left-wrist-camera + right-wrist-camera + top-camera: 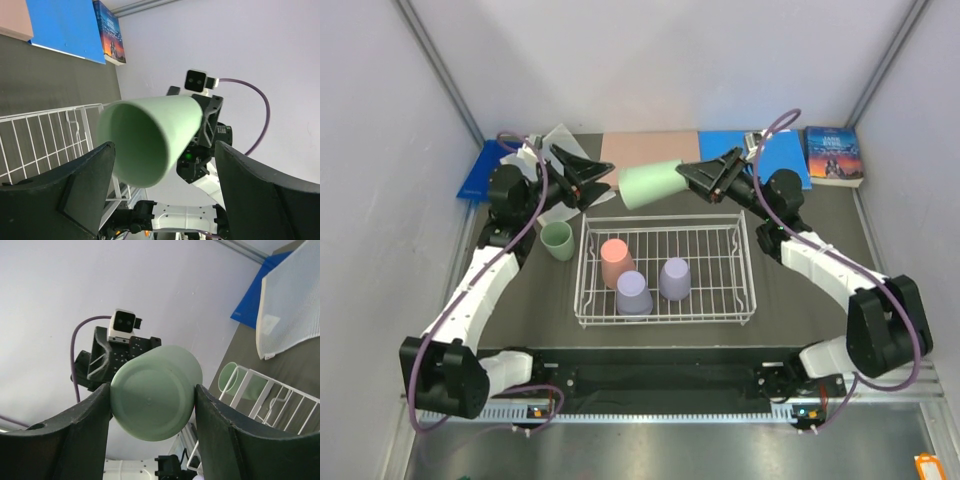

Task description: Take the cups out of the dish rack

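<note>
A sage green cup (650,183) hangs on its side above the far edge of the dish rack (665,300). My right gripper (685,178) is shut on its base (151,397). My left gripper (608,188) stands open at the cup's mouth (135,145), with a wide gap to one finger (250,185). In the white wire rack, a pink cup (617,262) and two purple cups (634,293) (674,279) stand upside down. A second green cup (557,240) stands upright on the table left of the rack.
A pink mat (640,150) and blue mats (790,158) lie at the back, with a book (833,155) at the far right. A white mesh sheet (290,305) lies at the back left. Grey walls close in both sides.
</note>
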Controlling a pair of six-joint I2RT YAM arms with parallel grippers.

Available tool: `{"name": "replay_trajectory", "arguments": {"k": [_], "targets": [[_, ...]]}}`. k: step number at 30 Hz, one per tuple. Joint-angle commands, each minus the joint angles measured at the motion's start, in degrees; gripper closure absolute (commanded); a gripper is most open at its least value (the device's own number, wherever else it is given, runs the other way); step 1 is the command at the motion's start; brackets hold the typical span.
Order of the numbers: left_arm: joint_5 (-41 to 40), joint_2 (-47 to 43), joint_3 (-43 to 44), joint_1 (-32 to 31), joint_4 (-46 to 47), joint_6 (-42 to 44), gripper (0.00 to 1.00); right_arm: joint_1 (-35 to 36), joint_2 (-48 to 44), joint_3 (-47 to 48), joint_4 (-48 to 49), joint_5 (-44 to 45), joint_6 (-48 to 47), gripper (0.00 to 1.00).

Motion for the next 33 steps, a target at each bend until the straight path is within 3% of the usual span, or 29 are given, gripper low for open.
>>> {"name": "replay_trajectory", "arguments": {"k": [1, 11, 14, 15, 16, 18, 19, 21, 22, 24, 28, 29, 33], "targets": [[0.92, -1.76, -1.49, -1.00, 7.36, -1.83, 0.15, 3.06, 3.82, 3.98, 5.53, -1.04, 0.60, 1.00], [0.48, -2.99, -1.41, -3.55, 7.99, -0.51, 0.17, 7.20, 9.28, 8.65, 7.82, -1.13, 1.21, 1.00], [0.13, -3.34, -1.76, -3.55, 7.55, -0.07, 0.34, 7.46, 9.28, 8.04, 8.52, -1.22, 1.48, 1.00], [-0.05, -3.52, -1.76, -3.55, 7.02, 0.63, 0.45, 7.46, 8.93, 7.42, 8.00, -1.30, 1.30, 1.00], [-0.66, -3.61, -1.41, -3.47, 5.19, 1.07, 0.69, 7.46, 8.41, 7.24, 7.38, -1.39, 1.04, 1.00], [-1.45, -3.43, -0.80, -3.55, 2.37, 2.91, 1.00, 7.46, 7.79, 6.89, 5.89, -1.83, -0.63, 1.00], [-1.89, -3.35, -0.27, -3.47, 0.10, 3.61, 1.00, 7.46, 7.01, 6.98, 3.71, -1.92, -1.33, 0.97], [-2.68, -3.17, 0.52, -3.46, -2.55, 5.64, 1.00, 7.38, 6.30, 7.68, 0.01, -1.83, -4.05, 0.80], [-4.08, -3.17, 1.66, -3.38, -4.48, 6.60, 1.00, 7.38, 5.42, 8.03, -4.01, -1.74, -5.19, 0.56], [-5.93, -2.73, 5.24, -3.46, -11.76, 10.64, 1.00, 7.29, 4.02, 10.04, -10.87, -0.17, -10.02, 0.31], [-15.75, -0.45, 16.58, -3.46, -32.93, 21.79, 1.00, 7.37, 2.60, 17.77, -34.92, 7.81, -22.05, 0.08], [-21.26, 0.51, 19.13, -3.46, -41.24, 25.82, 1.00, 7.64, 2.78, 22.75, -46.04, 13.84, -28.17, 0.05], [-36.93, 2.71, 32.21, -3.46, -55.68, 33.40, 1.00, 9.13, 3.31, 31.93, -64.41, 29.77, -38.24, 0.00]]}}
